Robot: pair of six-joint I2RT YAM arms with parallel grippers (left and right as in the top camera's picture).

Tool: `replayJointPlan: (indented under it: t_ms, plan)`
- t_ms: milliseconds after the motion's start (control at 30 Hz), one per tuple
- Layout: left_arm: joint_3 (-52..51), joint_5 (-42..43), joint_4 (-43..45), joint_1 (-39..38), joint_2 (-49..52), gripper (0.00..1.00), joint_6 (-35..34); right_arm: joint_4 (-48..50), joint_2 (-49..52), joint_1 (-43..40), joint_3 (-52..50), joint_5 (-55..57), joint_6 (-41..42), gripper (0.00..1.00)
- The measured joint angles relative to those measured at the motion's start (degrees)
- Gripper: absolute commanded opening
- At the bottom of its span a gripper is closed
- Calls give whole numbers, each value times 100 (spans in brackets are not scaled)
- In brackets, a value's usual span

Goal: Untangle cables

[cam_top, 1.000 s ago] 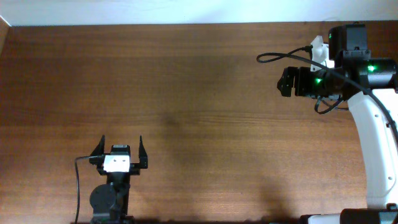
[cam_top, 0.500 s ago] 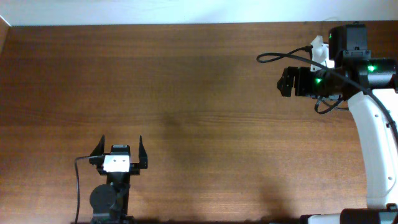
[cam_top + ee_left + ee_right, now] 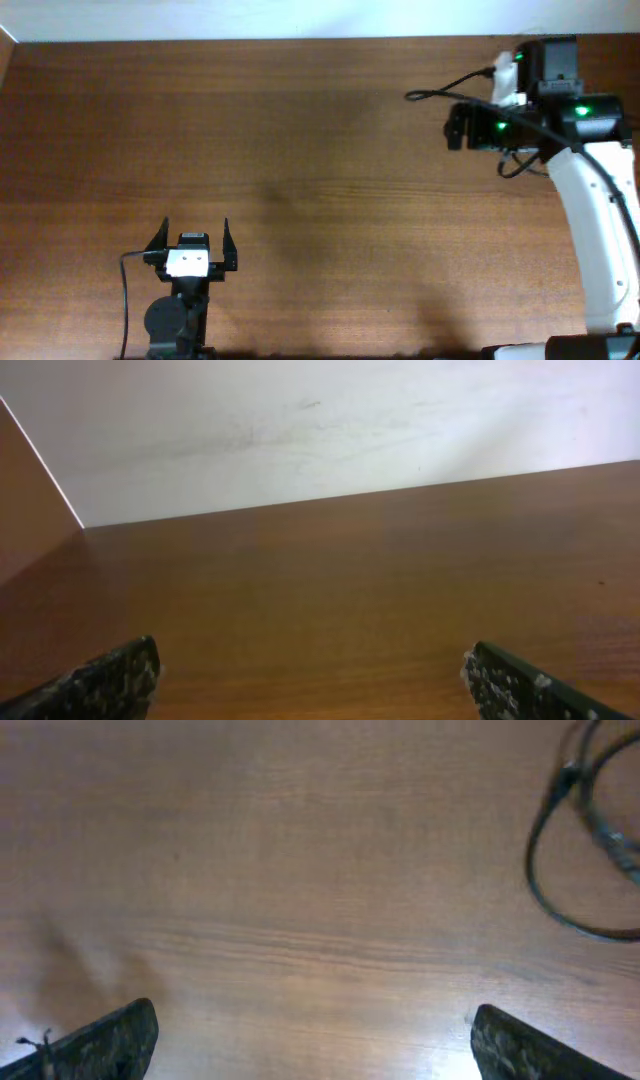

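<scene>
Since a second ago the right arm (image 3: 590, 230) has shifted a little toward the table's far edge, and its wire has swung with it. The wooden table (image 3: 300, 150) fills the overhead view. The right arm reaches over the table's far right corner, and the left arm (image 3: 180, 310) sits at the near edge. Both grippers hang empty above the wood: the right gripper (image 3: 312, 1045) has its fingers spread wide, and so does the left gripper (image 3: 315, 685). One thin black cable (image 3: 545, 880) lies looped on the table near that far right corner, apart from the right fingers and partly cut off in the right wrist view.
</scene>
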Motion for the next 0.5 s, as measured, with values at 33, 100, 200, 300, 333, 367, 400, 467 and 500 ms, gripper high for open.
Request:
replayJointPlan:
  t_ms: [33,100,200,300,333,367,400,467,500]
  plan:
    - [0,0,0,0,0,99,0,361,-4,175,-201,20,-2,99]
    - [0,0,0,0,-2,99,-2,975,9,595,-831,179,2,99]
    - [0,0,0,0,0,99,0,1853,7,822,-1746,632,0,99]
    - [0,-2,0,0,-4,99,-2,2704,-129,822,-2319,758,0,99]
    - [0,0,0,0,-4,99,-2,2951,-260,820,-2594,776,4,99]
    - [0,-2,0,0,-4,99,0,3445,-474,822,-3003,778,2,99]
    - [0,0,-2,0,-2,99,0,3705,-651,822,-3296,778,-2,99]
    - [0,0,-2,0,-4,99,-2,4581,-1244,820,-4258,804,-2,99]
    - [0,-2,-2,0,-4,99,-2,5139,-1512,820,-4712,817,-2,99]
